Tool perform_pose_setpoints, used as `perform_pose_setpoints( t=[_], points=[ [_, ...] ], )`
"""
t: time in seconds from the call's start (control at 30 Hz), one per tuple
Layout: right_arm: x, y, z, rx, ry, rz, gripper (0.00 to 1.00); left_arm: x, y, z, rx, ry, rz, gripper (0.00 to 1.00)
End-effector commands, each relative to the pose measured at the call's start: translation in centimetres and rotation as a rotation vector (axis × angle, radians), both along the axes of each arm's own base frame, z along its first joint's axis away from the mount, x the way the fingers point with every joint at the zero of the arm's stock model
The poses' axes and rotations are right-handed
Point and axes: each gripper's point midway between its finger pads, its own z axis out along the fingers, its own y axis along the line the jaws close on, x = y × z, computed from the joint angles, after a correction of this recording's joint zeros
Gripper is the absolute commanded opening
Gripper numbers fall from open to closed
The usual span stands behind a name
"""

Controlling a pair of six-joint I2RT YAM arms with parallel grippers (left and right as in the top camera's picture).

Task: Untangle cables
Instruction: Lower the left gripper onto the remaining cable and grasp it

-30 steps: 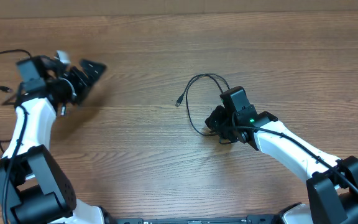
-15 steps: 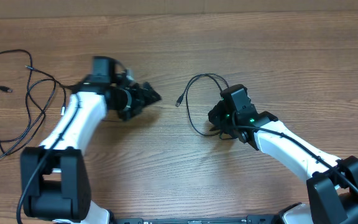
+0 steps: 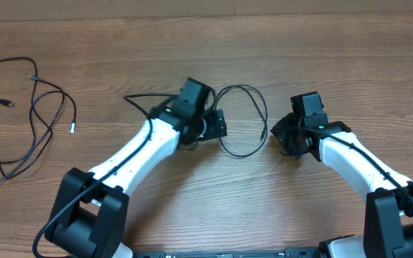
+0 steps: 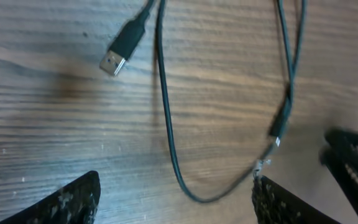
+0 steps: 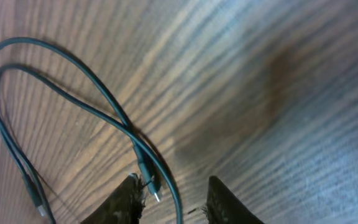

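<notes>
- The loose cable (image 3: 239,87) lies as one open loop at the centre of the overhead frame, flat on the wooden table (image 3: 350,57) between the two arms. The other cables (image 3: 49,132) sprawl in the upper left, well apart from it.
- The left gripper (image 3: 217,123) sits at the loop's left side with its claw spread wide and nothing in its grasp. In the left wrist view the cable's bend lies on the wood between the fingers (image 4: 73,200), probably so that they can close on that single strand.
- The USB plug (image 4: 123,50) lies free in the upper left of that view, so that end looks caught on nothing.
- The right gripper (image 3: 284,132) stands at the loop's right edge, its claw parted only a little. The strand and its small plug (image 5: 149,180) lie just left of it without visibly being pinched.
- Judging from this, one arm on each side suits drawing the loop out straight.
</notes>
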Motion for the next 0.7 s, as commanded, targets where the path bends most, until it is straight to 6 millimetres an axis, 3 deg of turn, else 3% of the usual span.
perform_pose_setpoints(
  t=[0.0, 0.17, 0.4, 0.47, 0.57, 0.67],
  points=[
    [-0.8, 1.2, -0.3, 0.039, 0.028, 0.032, 0.36, 0.8, 1.3, -1.5, 0.138, -0.045, 0.140, 0.77],
    [-1.2, 2.4, -0.3, 0.028, 0.024, 0.070, 0.32, 0.5, -0.6, -3.3, 0.137, -0.039, 0.113, 0.65],
    [-0.9, 2.8, -0.1, 0.021, 0.001, 0.083, 0.32, 0.8, -1.1, -6.7, 0.157, -0.007, 0.107, 0.49],
    [-0.9, 2.7, -0.2, 0.013, 0.003, 0.080, 0.32, 0.9, -1.0, -7.0, 0.158, -0.006, 0.109, 0.41],
    [-0.9, 2.4, -0.3, -0.001, 0.001, 0.074, 0.32, 0.9, -1.0, -7.0, 0.158, -0.004, 0.106, 0.20],
    [-0.9, 2.4, -0.3, -0.001, 0.001, 0.074, 0.32, 0.7, -0.9, -6.9, 0.188, -0.012, 0.033, 0.15]
  ],
)
